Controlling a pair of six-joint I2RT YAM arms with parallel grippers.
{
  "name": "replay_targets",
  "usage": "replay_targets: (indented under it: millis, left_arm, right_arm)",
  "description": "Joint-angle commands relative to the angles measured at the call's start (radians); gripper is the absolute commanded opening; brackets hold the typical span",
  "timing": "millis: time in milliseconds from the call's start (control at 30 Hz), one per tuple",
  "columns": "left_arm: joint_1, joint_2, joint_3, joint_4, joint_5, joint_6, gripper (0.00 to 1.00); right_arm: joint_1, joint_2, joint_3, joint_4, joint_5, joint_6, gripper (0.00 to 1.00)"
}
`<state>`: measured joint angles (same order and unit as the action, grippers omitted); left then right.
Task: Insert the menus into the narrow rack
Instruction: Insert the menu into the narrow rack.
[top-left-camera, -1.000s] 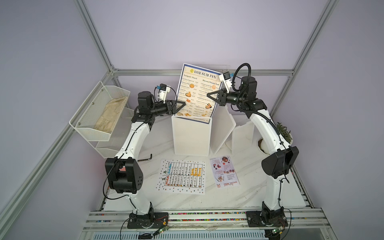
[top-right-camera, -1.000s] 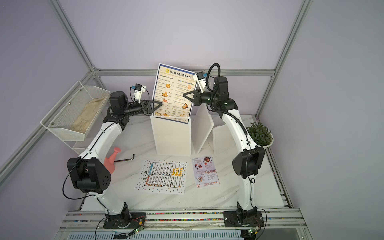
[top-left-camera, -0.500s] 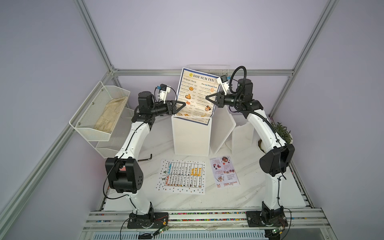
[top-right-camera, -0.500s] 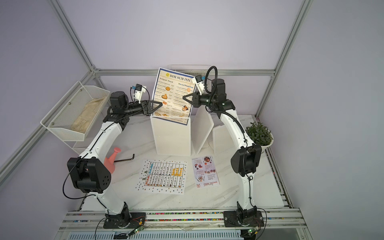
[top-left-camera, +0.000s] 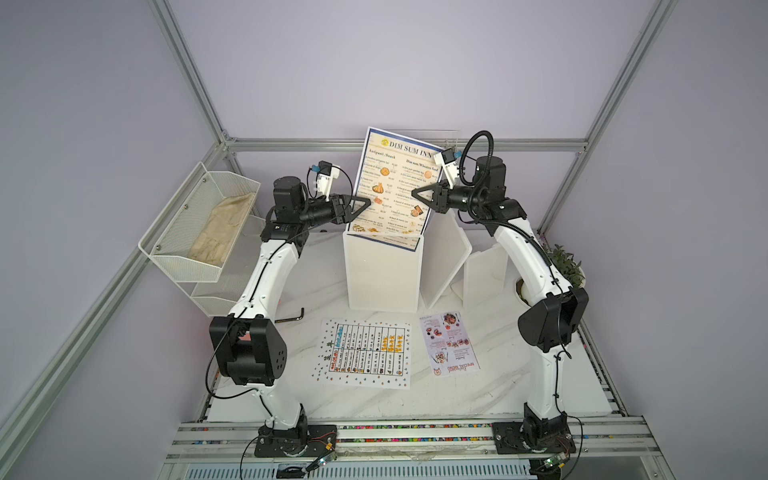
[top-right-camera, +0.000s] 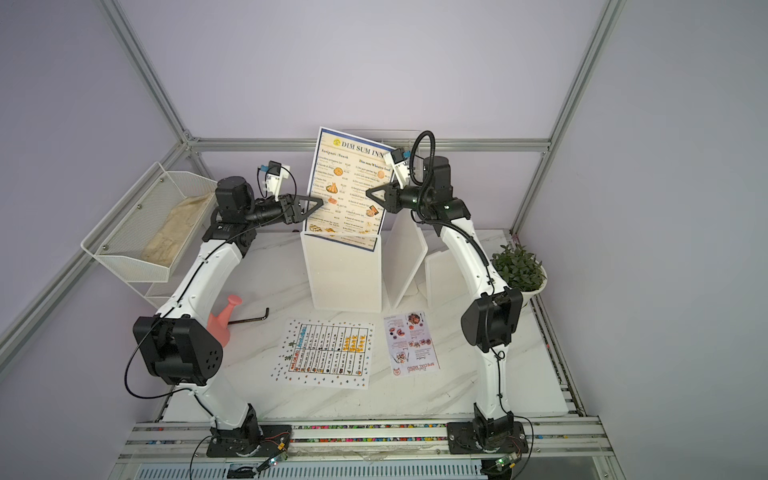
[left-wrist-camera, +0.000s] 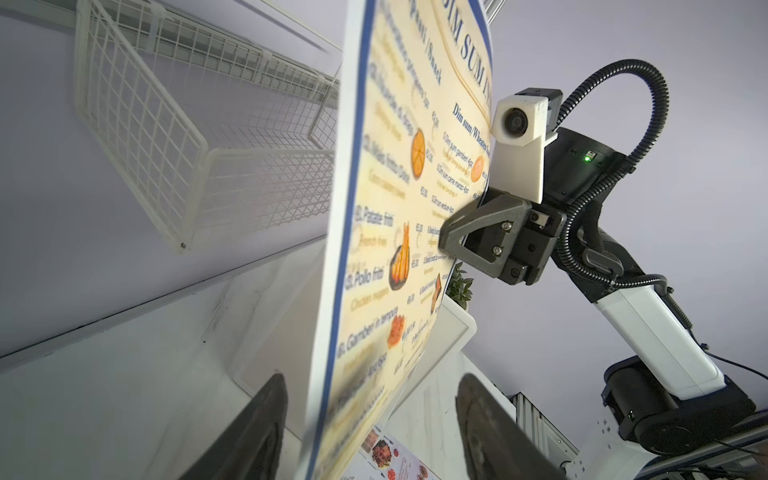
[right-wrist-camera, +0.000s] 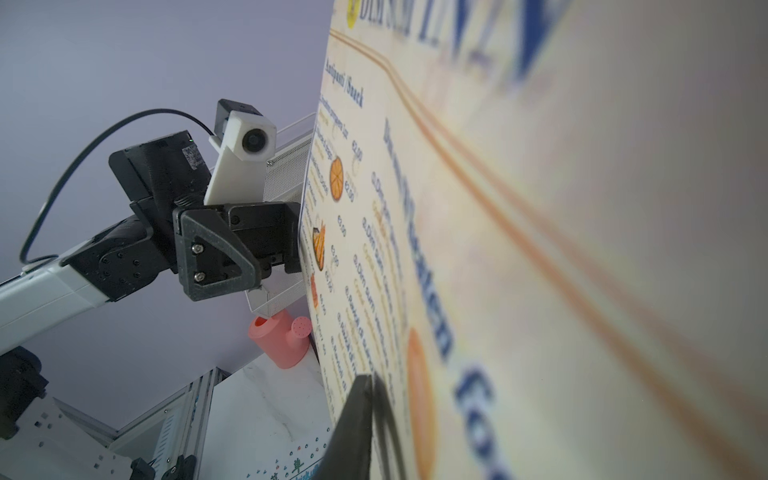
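The large "DIM SUM INN" menu (top-left-camera: 390, 187) (top-right-camera: 345, 187) stands tilted, its lower edge just inside the top of the white narrow rack (top-left-camera: 382, 274) (top-right-camera: 345, 278). My left gripper (top-left-camera: 368, 202) (left-wrist-camera: 372, 380) is open, its fingers straddling the menu's left edge without touching. My right gripper (top-left-camera: 413, 193) (top-right-camera: 368, 192) (right-wrist-camera: 374, 380) is at the menu's right side. One finger lies close against the printed face and the other is hidden behind the sheet. The grid-table menu (top-left-camera: 365, 353) and the small "SPECIAL MENU" leaflet (top-left-camera: 449, 343) lie flat in front of the rack.
A wire basket (top-left-camera: 199, 224) holding a cloth hangs at the left. A pink watering can (top-right-camera: 222, 320) and a hex key (top-left-camera: 291, 318) lie left of the rack. White panels (top-left-camera: 446, 257) lean to its right, with a potted plant (top-right-camera: 517, 268) beyond.
My right gripper has shifted slightly left across the menu, and the sheet dipped and then rose again over the rack. The left arm has hardly moved.
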<state>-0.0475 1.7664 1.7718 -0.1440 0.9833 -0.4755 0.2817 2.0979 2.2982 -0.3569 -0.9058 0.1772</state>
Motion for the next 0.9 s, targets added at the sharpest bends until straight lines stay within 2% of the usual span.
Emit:
replay_targets:
  millis: [0, 233, 400, 533, 867]
  left_arm:
    - [-0.005, 0.02, 0.059, 0.008, -0.005, 0.017, 0.62]
    - [-0.004, 0.044, 0.095, -0.006, -0.024, 0.019, 0.56]
    - [-0.004, 0.057, 0.11, -0.007, -0.024, 0.012, 0.48]
    - [-0.003, 0.061, 0.111, -0.009, -0.026, 0.013, 0.43]
    - [-0.005, 0.067, 0.122, -0.008, -0.028, 0.013, 0.42]
  right_arm:
    - [0.0, -0.051, -0.019, 0.038, -0.006, -0.004, 0.17]
    - [-0.001, -0.093, -0.097, 0.129, 0.0, 0.064, 0.22]
    - [0.0, -0.148, -0.209, 0.256, 0.055, 0.142, 0.26]
    - [0.0, -0.182, -0.287, 0.362, 0.084, 0.212, 0.33]
    - [0.002, -0.247, -0.481, 0.569, 0.129, 0.354, 0.35]
